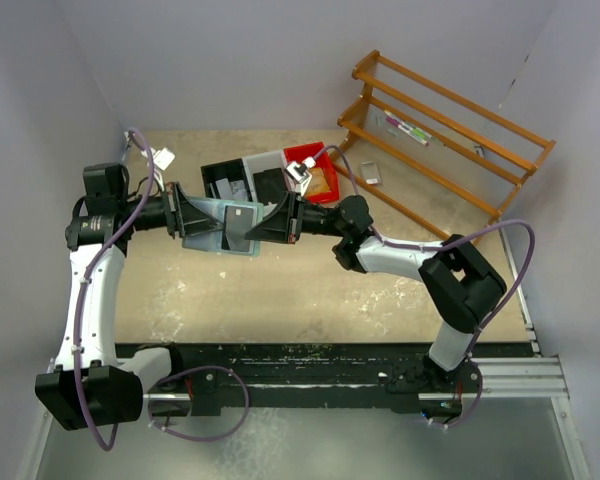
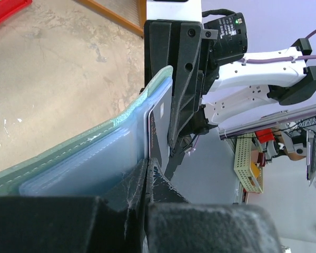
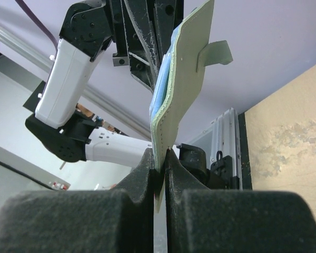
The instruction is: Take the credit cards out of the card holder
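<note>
Card holder (image 1: pixel 218 232) held mid-air above bench (image 1: pixel 280 290).
Left gripper (image 1: pixel 188 222), right gripper (image 1: pixel 268 224): jaws clamped on opposite edges, likely to expose card (image 1: pixel 242 216).

A tan, scuffed desk (image 1: pixel 280 290) is shown. A black bin (image 1: pixel 215 172) and red bin (image 1: pixel 305 155) are set at upper centre, a small silver device (image 1: pixel 371 174) beside them, and a wooden rack (image 1: pixel 450 125) at upper right.

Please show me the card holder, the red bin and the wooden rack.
card holder (image 3: pixel 187 79), right wrist view, outer cover
red bin (image 1: pixel 310 152), top external view, far rim
wooden rack (image 1: pixel 460 100), top external view, upper rail
</note>
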Controlling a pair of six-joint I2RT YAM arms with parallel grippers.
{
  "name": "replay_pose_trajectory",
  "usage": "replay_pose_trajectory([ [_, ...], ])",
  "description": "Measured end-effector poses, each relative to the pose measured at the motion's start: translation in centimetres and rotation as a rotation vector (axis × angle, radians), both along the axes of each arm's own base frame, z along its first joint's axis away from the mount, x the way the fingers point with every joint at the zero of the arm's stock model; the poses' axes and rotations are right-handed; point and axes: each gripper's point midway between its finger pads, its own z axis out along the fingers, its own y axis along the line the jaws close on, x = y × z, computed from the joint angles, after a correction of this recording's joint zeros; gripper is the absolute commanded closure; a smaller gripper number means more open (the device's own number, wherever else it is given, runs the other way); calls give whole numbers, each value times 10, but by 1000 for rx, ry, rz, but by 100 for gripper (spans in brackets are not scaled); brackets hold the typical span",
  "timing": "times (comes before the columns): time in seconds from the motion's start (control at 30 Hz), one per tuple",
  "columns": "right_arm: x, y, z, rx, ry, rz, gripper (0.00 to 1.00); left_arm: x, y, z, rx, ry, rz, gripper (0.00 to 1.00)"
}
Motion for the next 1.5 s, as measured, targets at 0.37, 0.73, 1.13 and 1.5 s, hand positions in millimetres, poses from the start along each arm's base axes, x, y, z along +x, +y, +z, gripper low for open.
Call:
replay_pose_trajectory([
  [0.37,-1,1,-2,-9,11,7,100,4,4,-11,73,8,48,100],
  [0.73,-7,-6,-5,12,35,19,100,-9,0,-11,84,7,-10,67],
  [1.13,-8,-13,8,59,30,29,100,-21,-3,-7,69,8,-45,73],
  [1.5,-4,-12,7,69,43,16,100,-26,-5,-15,57,41,-56,67],
])
